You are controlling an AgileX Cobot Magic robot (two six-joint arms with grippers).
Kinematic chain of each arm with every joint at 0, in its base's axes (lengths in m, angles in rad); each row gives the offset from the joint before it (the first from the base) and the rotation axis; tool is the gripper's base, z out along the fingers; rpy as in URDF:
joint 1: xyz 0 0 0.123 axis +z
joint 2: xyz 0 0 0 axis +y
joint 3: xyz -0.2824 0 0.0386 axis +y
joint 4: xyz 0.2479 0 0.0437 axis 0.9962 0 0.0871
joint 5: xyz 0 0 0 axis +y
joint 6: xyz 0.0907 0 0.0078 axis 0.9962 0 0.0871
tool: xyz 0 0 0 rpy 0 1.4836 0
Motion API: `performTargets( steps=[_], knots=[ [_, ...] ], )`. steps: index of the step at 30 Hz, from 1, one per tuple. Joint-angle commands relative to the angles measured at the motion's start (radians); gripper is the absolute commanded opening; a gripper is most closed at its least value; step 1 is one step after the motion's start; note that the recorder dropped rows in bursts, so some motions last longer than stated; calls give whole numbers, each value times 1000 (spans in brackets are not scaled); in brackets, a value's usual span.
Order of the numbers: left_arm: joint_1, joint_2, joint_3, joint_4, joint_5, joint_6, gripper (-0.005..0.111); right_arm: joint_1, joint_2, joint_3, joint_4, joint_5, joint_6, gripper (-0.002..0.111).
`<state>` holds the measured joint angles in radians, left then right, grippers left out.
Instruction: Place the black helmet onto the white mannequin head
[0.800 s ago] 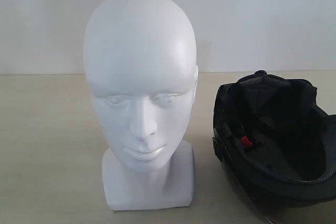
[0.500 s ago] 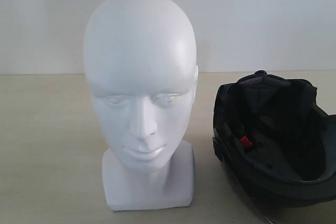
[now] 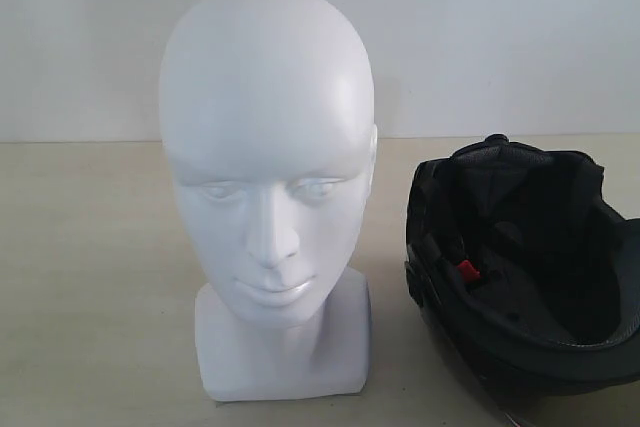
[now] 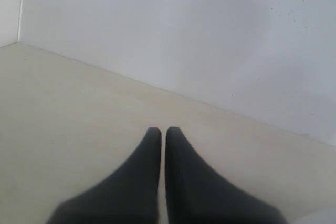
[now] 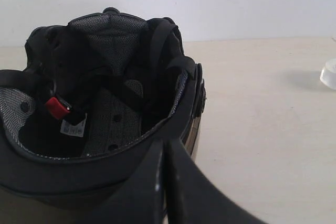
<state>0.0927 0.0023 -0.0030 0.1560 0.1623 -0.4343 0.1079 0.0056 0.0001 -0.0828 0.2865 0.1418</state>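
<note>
**A:** How do the left jaws stand?

**B:** Pressed together, with only a thin slit between them. They hold nothing and hang over the bare surface (image 4: pixel 63 129) well away from the white wall (image 4: pixel 184 30).

**A:** And the right jaws?

**B:** Also together and empty. Their tips sit right at the near rim of the black helmet (image 5: pixel 105 93). I cannot tell whether they touch it.

**A:** Where is the helmet, and how does it lie?

**B:** It rests crown-down on the surface with its opening facing up, so the dark padded lining shows. In the exterior view it sits just beside the white mannequin head (image 3: pixel 268 147), on that head's right as seen there. There is a narrow gap between the two, and the frame edge cuts off part of the helmet. Its tinted visor (image 5: pixel 195 136) faces the right wrist camera, so its front-to-back line runs from there toward the wall.

**A:** And the head?

**B:** It stands upright on its squarish base, long axis vertical, face turned to the exterior camera.

**A:** What does one view add over another?

**B:** Only the exterior view shows the head. The right wrist view gives the close detail: the red buckle (image 5: pixel 56 106), a small white label (image 5: pixel 72 127) beside it, and the mesh lining. At its edge there is also a small pale object (image 5: pixel 329 73), too cropped to name.
</note>
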Motion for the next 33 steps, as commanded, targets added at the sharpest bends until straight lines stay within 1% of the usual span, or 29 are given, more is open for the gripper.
performTargets(
  steps=[1,11,15,23,27,30,32,33],
  knots=[
    [3,-2,3,1,-5,3,4,-6,-6,0,-6,-8,-10,0],
    [3,-2,3,1,-5,3,4,-6,-6,-10,5,-14,-2,0],
    [3,-2,3,1,-5,3,4,-6,-6,-123,21,-24,6,0],
    [3,-2,3,1,-5,3,4,-6,-6,-450,23,-88,6,0],
    [3,-2,3,1,-5,3,4,-6,-6,-538,38,-165,28,0],
    [3,-2,3,1,-5,3,4,-6,-6,-604,54,-264,55,0],
    [3,-2,3,1,-5,3,4,-6,-6,-651,70,-278,85,0],
    [3,-2,3,1,-5,3,4,-6,-6,-679,62,-271,62,0]
  ],
)
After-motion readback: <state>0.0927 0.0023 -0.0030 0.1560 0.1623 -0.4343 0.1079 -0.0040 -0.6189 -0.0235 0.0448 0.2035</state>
